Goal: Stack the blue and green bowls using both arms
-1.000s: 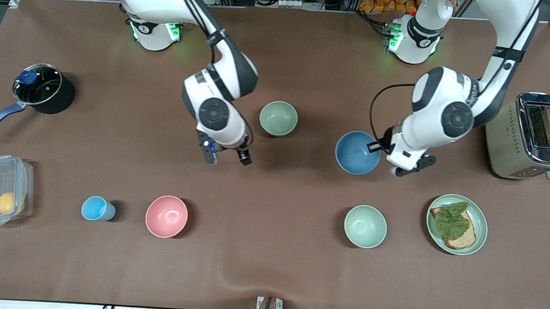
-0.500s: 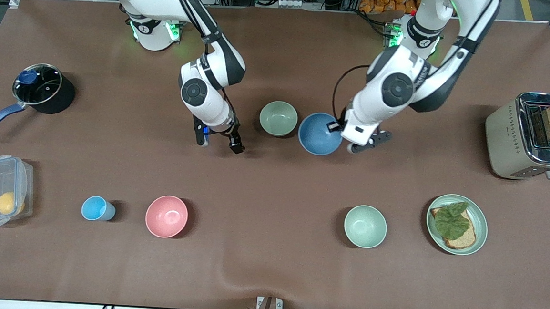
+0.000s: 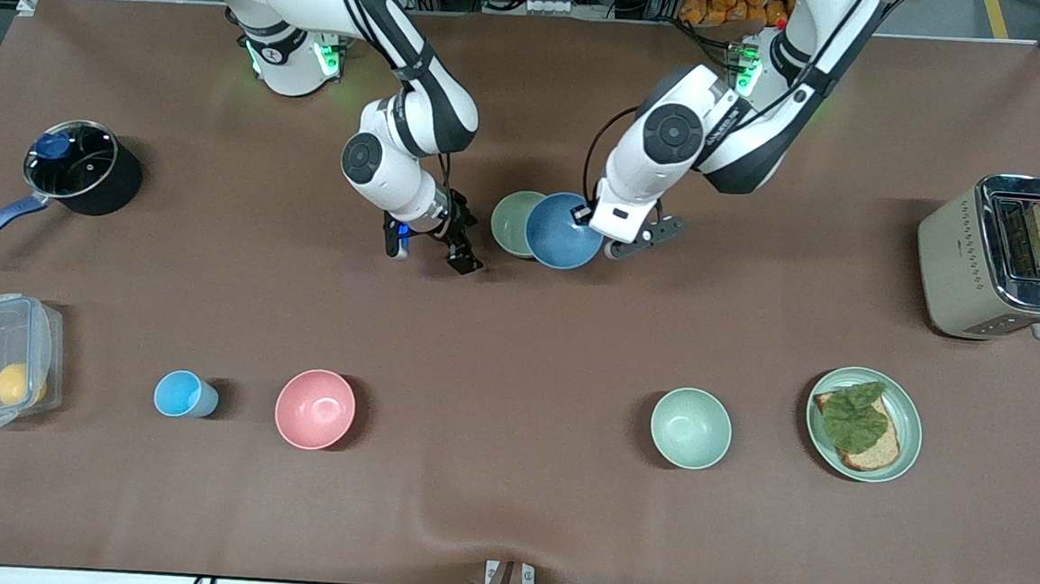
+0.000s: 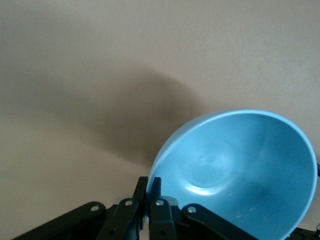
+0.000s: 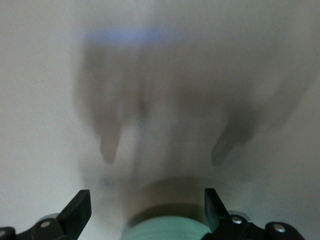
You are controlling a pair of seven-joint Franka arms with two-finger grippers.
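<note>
- Holding the blue bowl point(image 3: 563, 231) by its rim, I have the left gripper point(image 3: 598, 223) with its fingers clamped tight on the bowl's wall; in the left wrist view the fingers point(image 4: 148, 199) pinch the blue bowl point(image 4: 240, 175) edge between them.
- The bowl hangs in the air, overlapping the edge of the green bowl point(image 3: 514, 222), which sits on the bench point(image 3: 507, 508) toward the robots' bases, about midway between the two arms.
- I judge the carry as almost finished: the blue bowl is not yet centred over the green one and not yet lowered into it.
- The right gripper point(image 3: 435, 244) hovers over the bench just beside the green bowl, toward the right arm's end, fingers spread wide and holding nothing.
- In the right wrist view the open fingers point(image 5: 76, 211) frame the green bowl point(image 5: 167, 230) low in the picture.
- Left to do, as I read it: steady the green bowl, centre the blue one, lower, release.
</note>
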